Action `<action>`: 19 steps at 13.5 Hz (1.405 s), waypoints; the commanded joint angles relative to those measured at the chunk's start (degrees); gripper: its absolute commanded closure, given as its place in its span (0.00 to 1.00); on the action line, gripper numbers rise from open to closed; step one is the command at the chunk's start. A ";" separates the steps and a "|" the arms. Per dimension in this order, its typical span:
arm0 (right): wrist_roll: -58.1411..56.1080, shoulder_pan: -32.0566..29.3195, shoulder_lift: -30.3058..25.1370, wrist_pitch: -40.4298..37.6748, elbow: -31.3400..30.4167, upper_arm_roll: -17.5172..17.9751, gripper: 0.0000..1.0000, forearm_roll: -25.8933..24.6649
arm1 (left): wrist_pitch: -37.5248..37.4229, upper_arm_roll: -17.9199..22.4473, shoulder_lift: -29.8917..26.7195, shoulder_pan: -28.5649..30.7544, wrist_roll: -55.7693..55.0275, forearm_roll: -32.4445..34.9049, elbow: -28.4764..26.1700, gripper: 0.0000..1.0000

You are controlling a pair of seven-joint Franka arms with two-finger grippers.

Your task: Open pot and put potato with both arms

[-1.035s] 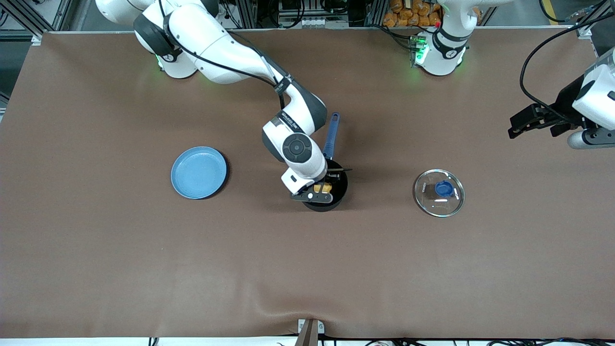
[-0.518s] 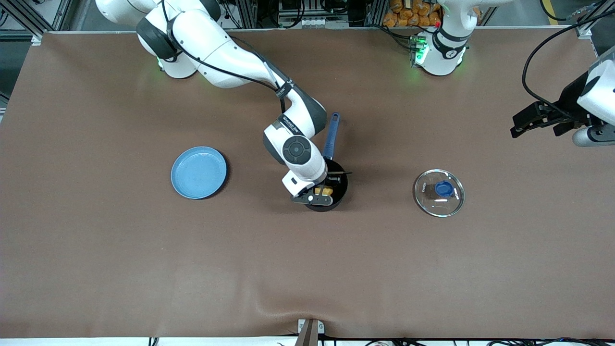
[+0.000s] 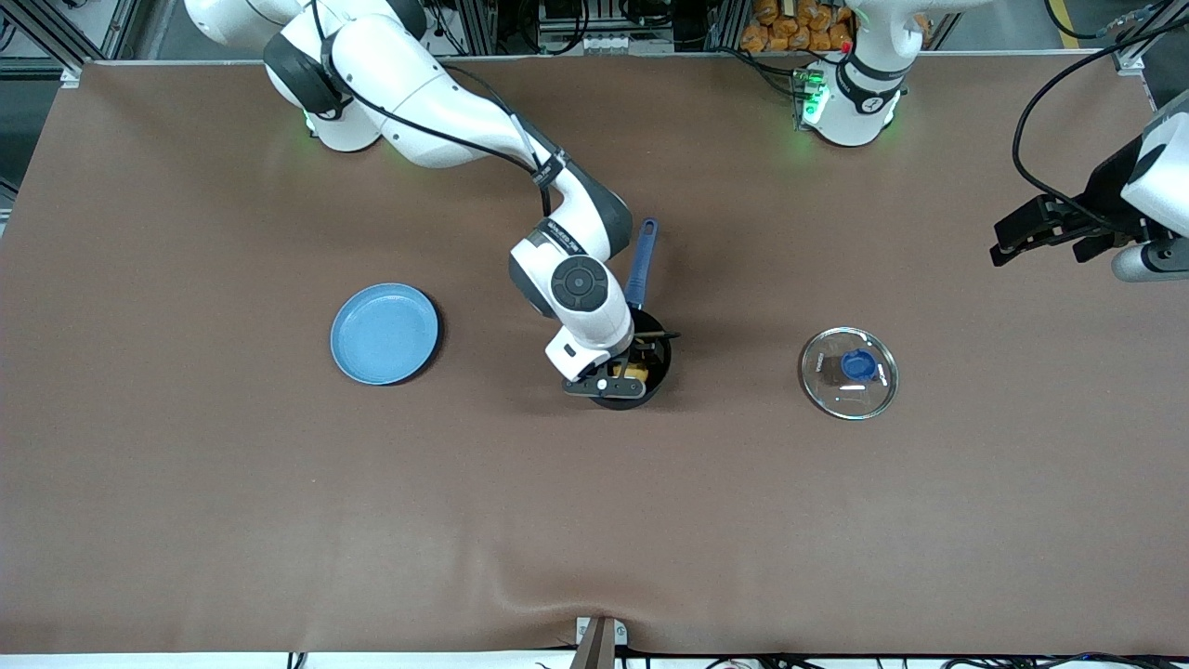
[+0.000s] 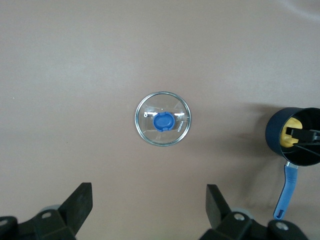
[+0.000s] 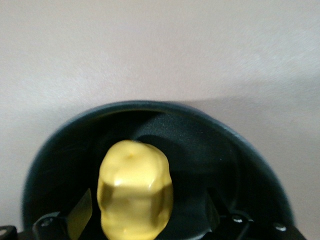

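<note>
High front camera faces the bases; left wrist looks down from afar, right wrist close, both sharing the pot (image 4: 294, 136).

A flat blue plate (image 3: 385, 334) lies on the brown tablecloth (image 3: 232, 502) toward the right arm's end of the table, sitting level with its rim up and nothing on it. The cloth covers the whole tabletop and shows a soft ripple near the edge closest to the front camera, where 1 small metal bracket (image 3: 599, 639) pokes up at the middle of that edge. Past the table, between the frame rails, a pile of orange-brown lumps (image 3: 791, 28) sits heaped together.
</note>
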 commanded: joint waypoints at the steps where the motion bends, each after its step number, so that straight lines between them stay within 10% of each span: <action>1: 1.02 -2.22 -4.06 -6.73 2.42 0.85 0.00 1.69 | -0.71 -0.26 -1.05 0.42 0.89 -1.01 0.02 0.00; 15: -3.19 -21.28 -16.10 -29.23 9.29 -0.12 0.00 5.75 | -1.15 0.09 -1.05 0.51 1.24 -1.01 0.02 0.00; 19: -4.50 -30.41 -22.08 -39.59 9.02 4.52 0.00 0.14 | -1.15 0.09 -1.05 0.51 1.24 -1.01 0.02 0.00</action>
